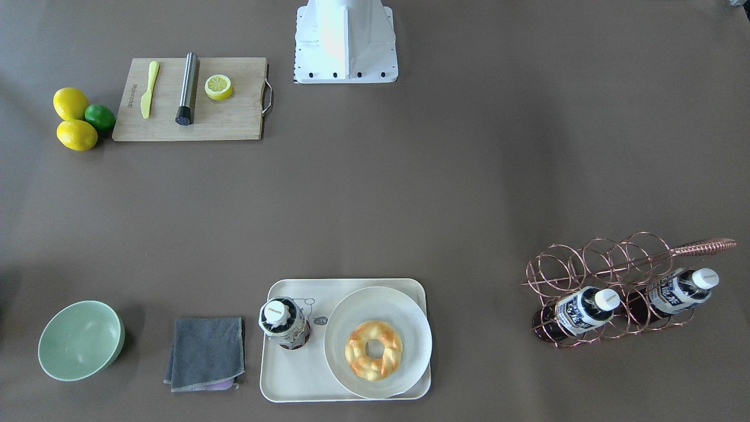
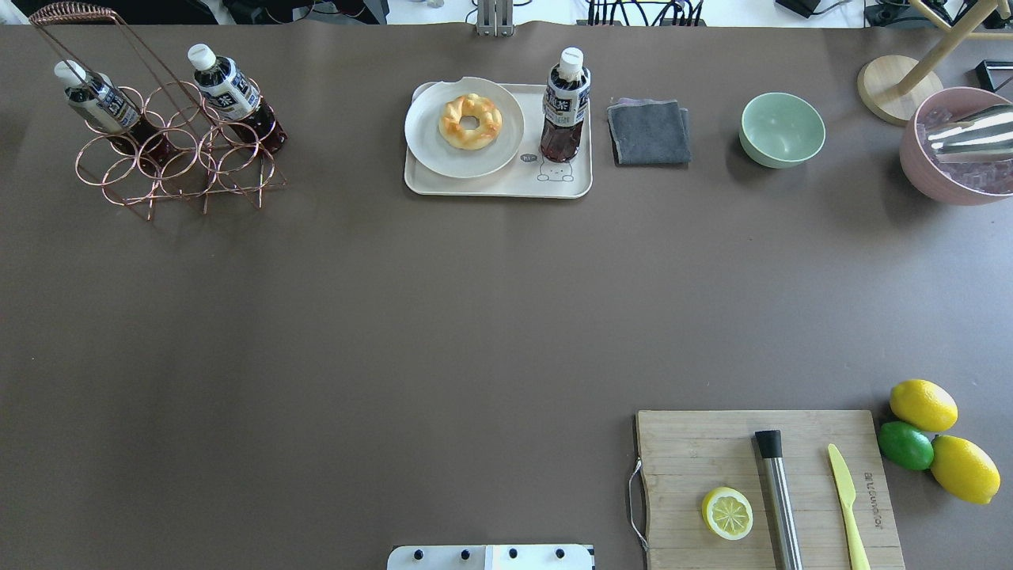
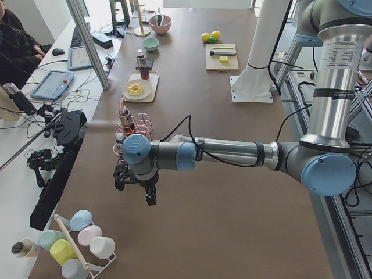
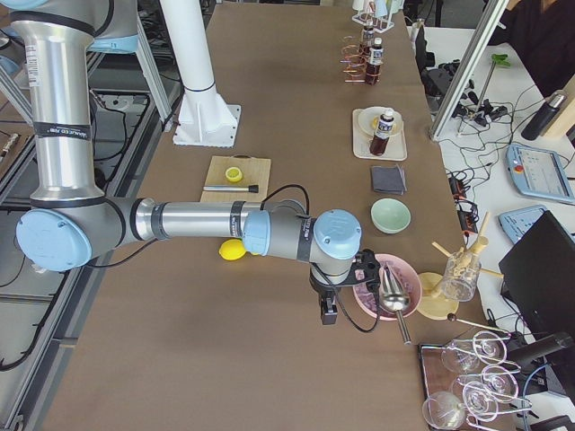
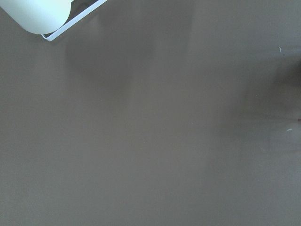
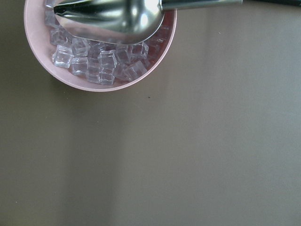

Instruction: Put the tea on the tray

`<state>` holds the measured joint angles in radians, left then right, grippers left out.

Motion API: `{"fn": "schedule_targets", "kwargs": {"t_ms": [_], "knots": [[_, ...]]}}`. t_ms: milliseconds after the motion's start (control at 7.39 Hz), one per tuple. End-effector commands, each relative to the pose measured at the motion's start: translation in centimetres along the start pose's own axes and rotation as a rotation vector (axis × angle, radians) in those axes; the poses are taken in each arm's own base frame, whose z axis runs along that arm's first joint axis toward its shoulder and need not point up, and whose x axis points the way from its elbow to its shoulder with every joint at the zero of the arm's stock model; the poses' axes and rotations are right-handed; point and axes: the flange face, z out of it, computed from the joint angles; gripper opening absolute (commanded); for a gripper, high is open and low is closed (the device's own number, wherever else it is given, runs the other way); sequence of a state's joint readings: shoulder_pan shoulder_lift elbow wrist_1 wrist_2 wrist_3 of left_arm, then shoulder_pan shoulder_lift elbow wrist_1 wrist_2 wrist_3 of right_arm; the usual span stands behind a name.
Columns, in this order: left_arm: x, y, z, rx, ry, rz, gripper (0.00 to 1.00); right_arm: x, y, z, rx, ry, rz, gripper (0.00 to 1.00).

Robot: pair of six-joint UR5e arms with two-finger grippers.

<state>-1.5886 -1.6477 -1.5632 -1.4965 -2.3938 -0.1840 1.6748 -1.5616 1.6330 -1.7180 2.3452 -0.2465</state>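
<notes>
Left end effector (image 3: 136, 187) and right end effector (image 4: 329, 307): opening cannot be told; tea (image 2: 564, 111) stands on tray (image 2: 491, 186).

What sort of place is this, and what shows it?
Likely a robotics lab staged as a café: a robot arm, a tablet, tea and a doughnut on a tray.

We see a dull brown table (image 2: 475, 317); the tray (image 2: 475, 188) is cream-white with a line-drawn bear (image 2: 555, 170); the tea (image 2: 563, 119) is dark reddish-brown, its cap (image 2: 571, 55) white, its label (image 2: 566, 96) dark blue and white; the plate (image 2: 427, 146) is white; the doughnut (image 2: 470, 120) is golden with orange patches; the cloth (image 2: 649, 132) is grey; there is a pale green bowl (image 2: 782, 129) and a pink bowl (image 2: 922, 174) of clear ice (image 6: 101, 63); the rack (image 2: 174, 166) is copper; the lemons (image 2: 923, 404) are yellow, the lime (image 2: 905, 445) green, the board (image 2: 688, 451) pale wood, the knife (image 2: 845, 499) yellow-green.
</notes>
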Motion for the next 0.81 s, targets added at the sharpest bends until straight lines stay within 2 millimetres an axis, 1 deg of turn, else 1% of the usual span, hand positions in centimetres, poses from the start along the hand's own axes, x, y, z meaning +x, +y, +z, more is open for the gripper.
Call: {"fn": "schedule_targets", "kwargs": {"t_ms": [0,676], "knots": [[-0.16,0.01,-0.24,0.004,0.000,-0.003,0.99,-0.12,-0.30,-0.21,0.004,0.001,0.004,1.00],[-0.38,-0.06,0.08,-0.003,-0.001,-0.009,0.99,-0.26,-0.36,-0.38,0.008,0.003,0.033,1.00]]}}
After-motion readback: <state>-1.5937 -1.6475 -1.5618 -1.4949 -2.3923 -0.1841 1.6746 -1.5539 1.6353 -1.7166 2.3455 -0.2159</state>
